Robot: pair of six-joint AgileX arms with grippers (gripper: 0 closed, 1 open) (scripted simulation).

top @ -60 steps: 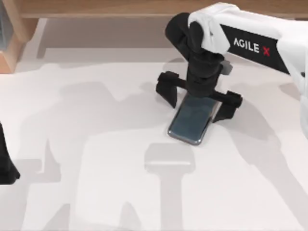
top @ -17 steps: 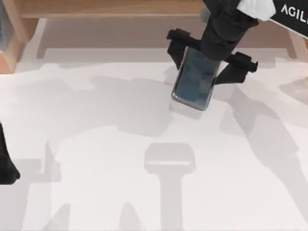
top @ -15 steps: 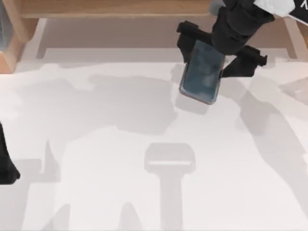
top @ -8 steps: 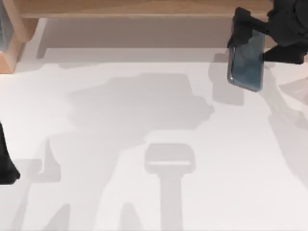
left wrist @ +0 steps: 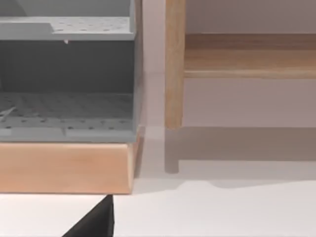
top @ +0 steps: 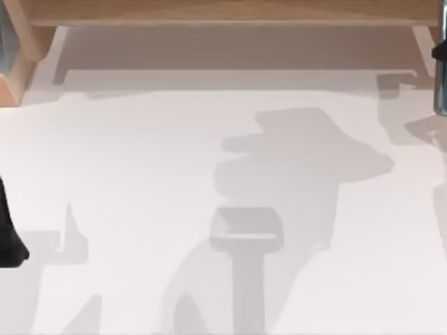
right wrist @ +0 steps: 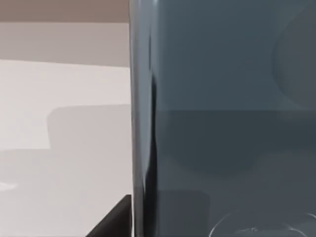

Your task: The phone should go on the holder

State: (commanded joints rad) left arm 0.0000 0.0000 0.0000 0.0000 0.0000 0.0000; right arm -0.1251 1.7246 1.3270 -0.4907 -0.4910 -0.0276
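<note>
The phone [right wrist: 222, 118] is a dark grey-blue glossy slab that stands very close in the right wrist view, its rounded edge upright. In the top view a thin strip of the phone [top: 442, 94] shows at the far right edge, held up off the table by my right gripper [top: 441, 54], which is shut on it. The holder [top: 246, 234] is not in view; a pale grey shadow with a slot lies on the white table at centre front, well to the left of the phone. My left arm [top: 8, 237] is parked at the left edge.
A wooden rail [top: 223, 12] runs along the back of the table. A grey perforated shelf [left wrist: 66, 74] on a wooden base [left wrist: 64, 168] stands at the back left, beside a wooden post [left wrist: 174, 64]. Arm shadows fall on the white table [top: 140, 160].
My right gripper has carried the phone up and to the right, from the table's back middle to the right edge of the top view. The left arm has stayed put.
</note>
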